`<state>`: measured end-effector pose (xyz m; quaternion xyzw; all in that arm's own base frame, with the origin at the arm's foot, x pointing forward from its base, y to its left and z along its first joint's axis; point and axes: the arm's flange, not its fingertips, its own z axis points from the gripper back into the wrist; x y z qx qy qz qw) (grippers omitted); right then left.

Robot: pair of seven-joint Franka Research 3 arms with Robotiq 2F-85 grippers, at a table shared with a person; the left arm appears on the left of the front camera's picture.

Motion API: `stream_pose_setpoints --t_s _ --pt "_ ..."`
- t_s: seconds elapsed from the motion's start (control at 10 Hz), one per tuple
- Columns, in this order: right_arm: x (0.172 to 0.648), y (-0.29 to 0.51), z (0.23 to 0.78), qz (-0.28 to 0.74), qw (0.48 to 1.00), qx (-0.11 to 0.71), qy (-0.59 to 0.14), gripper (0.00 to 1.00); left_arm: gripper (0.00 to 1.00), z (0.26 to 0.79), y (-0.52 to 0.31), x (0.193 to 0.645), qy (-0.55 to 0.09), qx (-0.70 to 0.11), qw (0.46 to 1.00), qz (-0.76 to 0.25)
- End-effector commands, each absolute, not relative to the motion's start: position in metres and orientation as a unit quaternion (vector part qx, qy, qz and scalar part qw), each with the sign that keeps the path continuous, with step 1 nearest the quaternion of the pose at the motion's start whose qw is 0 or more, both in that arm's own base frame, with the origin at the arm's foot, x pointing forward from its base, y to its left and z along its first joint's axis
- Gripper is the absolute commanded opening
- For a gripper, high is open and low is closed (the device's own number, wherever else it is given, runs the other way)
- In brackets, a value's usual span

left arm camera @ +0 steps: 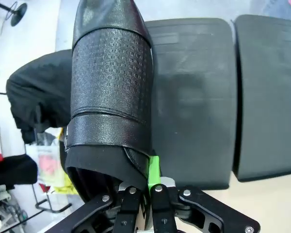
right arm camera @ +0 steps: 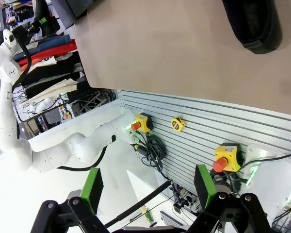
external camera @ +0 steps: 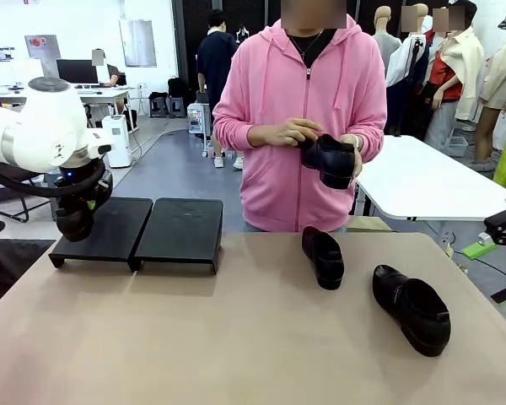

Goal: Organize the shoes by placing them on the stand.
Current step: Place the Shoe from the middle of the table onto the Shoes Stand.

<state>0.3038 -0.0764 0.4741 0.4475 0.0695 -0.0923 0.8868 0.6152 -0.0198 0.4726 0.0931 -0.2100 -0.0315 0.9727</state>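
Note:
My left gripper [external camera: 74, 221] is shut on the heel rim of a black shoe [left arm camera: 111, 92], one green pad [left arm camera: 154, 171] pressed against the rim. The shoe hangs over the left edge of the stand [left arm camera: 194, 97], which is two low black platforms side by side [external camera: 181, 229]. A person in a pink hoodie holds another shoe [external camera: 329, 159] in both hands above the table's far edge. Two more shoes lie on the table, one mid-right [external camera: 323, 256] and one nearer right [external camera: 411, 308]. My right gripper [right arm camera: 148, 189] is open and holds nothing; it sits off the table's right edge [external camera: 499, 229].
The tan table [external camera: 236, 337] is bare in front of the stand and across the near middle. In the right wrist view the table edge, a slatted panel with red stop buttons [right arm camera: 225, 158] and part of one shoe [right arm camera: 254, 22] appear. A white table [external camera: 430, 181] stands behind the person.

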Motion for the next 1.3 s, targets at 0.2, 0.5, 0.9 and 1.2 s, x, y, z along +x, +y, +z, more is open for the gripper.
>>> stream_pose_setpoints --t_s 0.2,0.5,0.9,1.2 --pt "0.306 -0.078 0.478 -0.083 0.882 0.46 0.064 1.0 0.0 0.453 -0.024 0.627 -0.256 0.134 0.957 -0.015" --pt "0.306 -0.078 0.478 -0.083 0.882 0.46 0.064 1.0 0.0 0.438 -0.02 0.633 -0.237 0.129 0.963 -0.017" --pt "0.306 -0.078 0.478 -0.083 0.882 0.46 0.064 1.0 1.0 0.441 -0.025 0.629 -0.238 0.112 0.964 -0.029" --pt "0.306 -0.078 0.478 -0.083 0.882 0.46 0.064 1.0 1.0 0.481 -0.034 0.598 -0.236 0.09 0.966 -0.05"
